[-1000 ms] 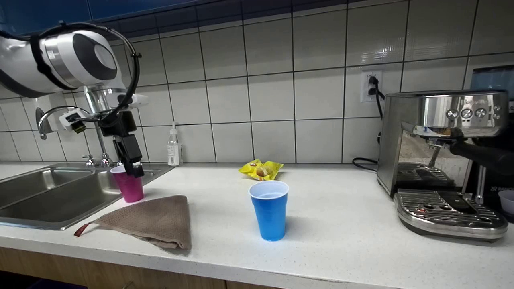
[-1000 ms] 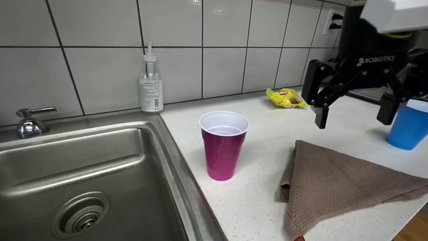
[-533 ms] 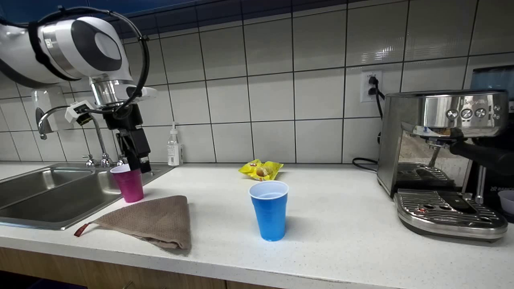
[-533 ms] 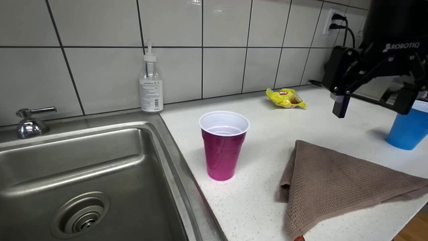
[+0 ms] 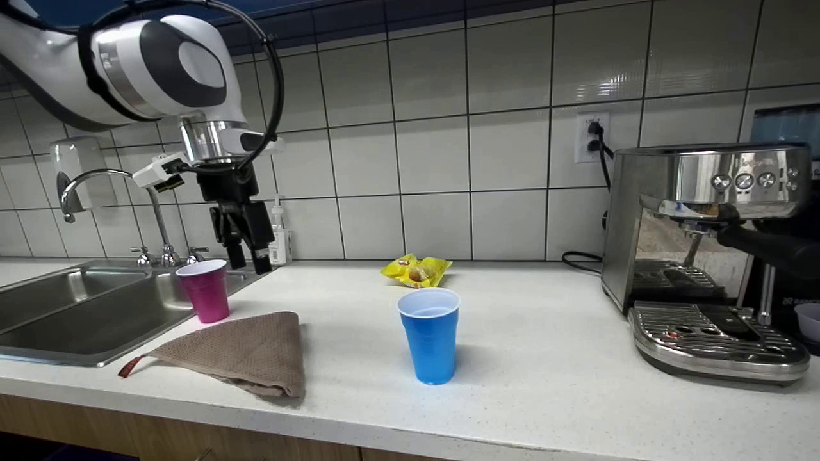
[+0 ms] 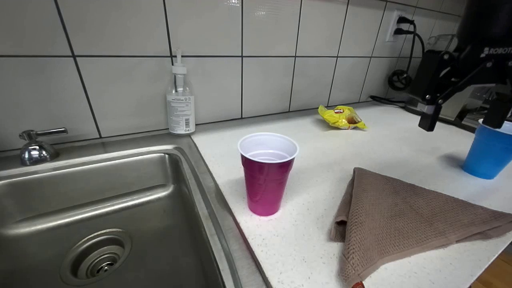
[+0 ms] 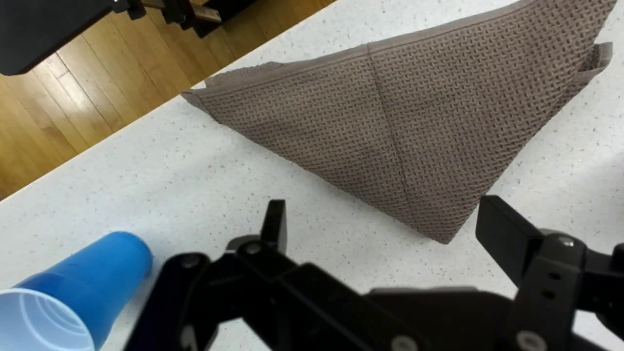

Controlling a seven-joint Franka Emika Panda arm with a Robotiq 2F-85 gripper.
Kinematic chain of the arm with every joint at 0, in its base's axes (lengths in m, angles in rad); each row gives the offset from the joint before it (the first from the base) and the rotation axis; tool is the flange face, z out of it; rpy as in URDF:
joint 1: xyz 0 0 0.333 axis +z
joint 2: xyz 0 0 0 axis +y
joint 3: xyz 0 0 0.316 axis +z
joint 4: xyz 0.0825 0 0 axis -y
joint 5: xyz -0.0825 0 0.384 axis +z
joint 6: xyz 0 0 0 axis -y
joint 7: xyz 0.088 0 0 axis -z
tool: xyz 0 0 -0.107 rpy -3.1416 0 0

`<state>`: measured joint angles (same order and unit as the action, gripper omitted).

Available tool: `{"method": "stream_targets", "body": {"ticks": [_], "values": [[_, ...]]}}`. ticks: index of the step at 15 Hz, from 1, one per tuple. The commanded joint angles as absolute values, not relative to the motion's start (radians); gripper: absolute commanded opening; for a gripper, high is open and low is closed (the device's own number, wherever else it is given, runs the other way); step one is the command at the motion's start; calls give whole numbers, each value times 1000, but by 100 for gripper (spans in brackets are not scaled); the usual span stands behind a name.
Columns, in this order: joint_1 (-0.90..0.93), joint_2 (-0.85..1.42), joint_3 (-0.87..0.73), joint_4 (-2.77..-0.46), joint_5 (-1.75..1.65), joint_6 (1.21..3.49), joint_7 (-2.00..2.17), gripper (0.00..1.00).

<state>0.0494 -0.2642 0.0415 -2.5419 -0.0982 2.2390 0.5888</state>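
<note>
My gripper (image 5: 250, 261) is open and empty above the counter. It also shows in an exterior view (image 6: 463, 119), partly cut off. In the wrist view the spread fingers (image 7: 385, 222) frame bare counter and the near corner of a folded brown towel (image 7: 390, 117). The towel lies flat and shows in both exterior views (image 5: 243, 352) (image 6: 412, 220). A magenta cup (image 5: 208, 298) stands upright by the sink, also in an exterior view (image 6: 266, 186). A blue cup (image 5: 432, 349) stands upright on the counter; it shows too in the wrist view (image 7: 97, 278) at lower left.
A steel sink (image 6: 208, 216) with a faucet (image 5: 157, 218) borders the counter. A pump bottle (image 6: 181, 108) and a yellow packet (image 5: 416, 270) stand near the tiled wall. A coffee machine (image 5: 711, 256) stands at the far side. The counter's front edge (image 7: 122, 129) drops to a wooden floor.
My arm and open gripper have moved away from the sink, toward the coffee machine side, and a little higher. The cups, towel and packet have not moved.
</note>
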Motion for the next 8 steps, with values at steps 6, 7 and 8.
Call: {"method": "stream_targets", "body": {"ticks": [6, 7, 8], "values": [[-26, -270, -13, -2543, -32, 2267, 359, 100], [-29, -267, -21, -2541, -29, 2268, 335, 100], [-34, -262, -26, -2539, -28, 2270, 317, 100]]}}
